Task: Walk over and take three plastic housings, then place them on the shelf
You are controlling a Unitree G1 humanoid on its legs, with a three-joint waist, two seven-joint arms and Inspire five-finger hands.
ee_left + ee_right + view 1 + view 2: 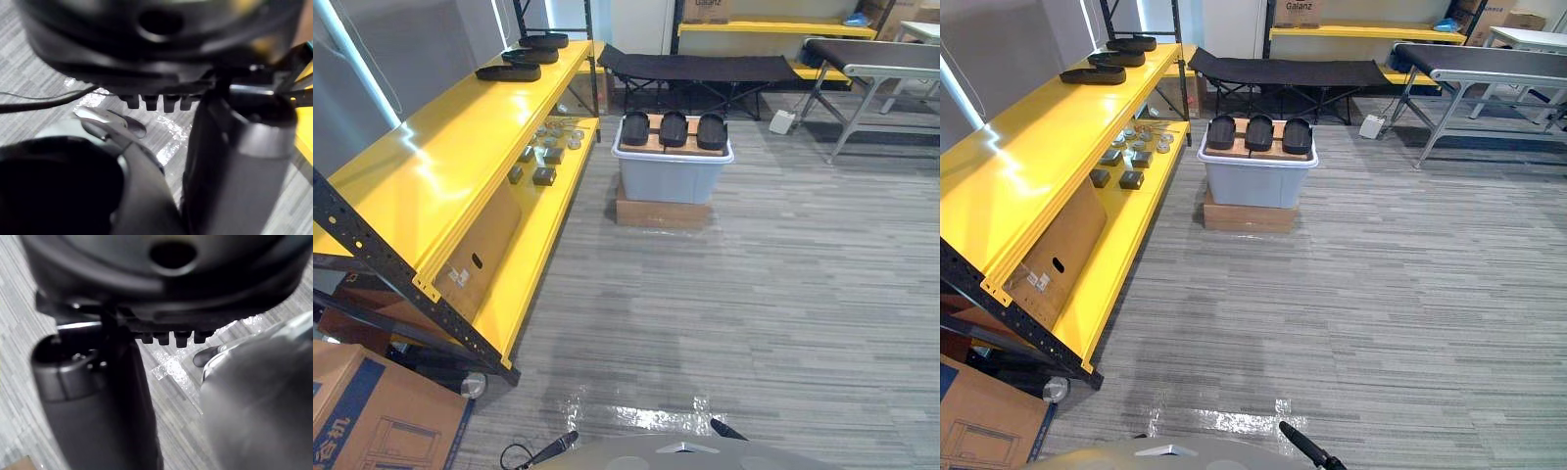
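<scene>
Straight ahead, well apart from the left hand [156,54] and right hand [168,289] (spread or curled cannot be told), three black plastic housings [674,128] lie side by side atop a grey bin [672,182], long axes pointing away, neither hand nearer; the yellow shelf [431,171] stands left.

Shelf [431,166] cut off, small parts [544,176] indistinct
</scene>
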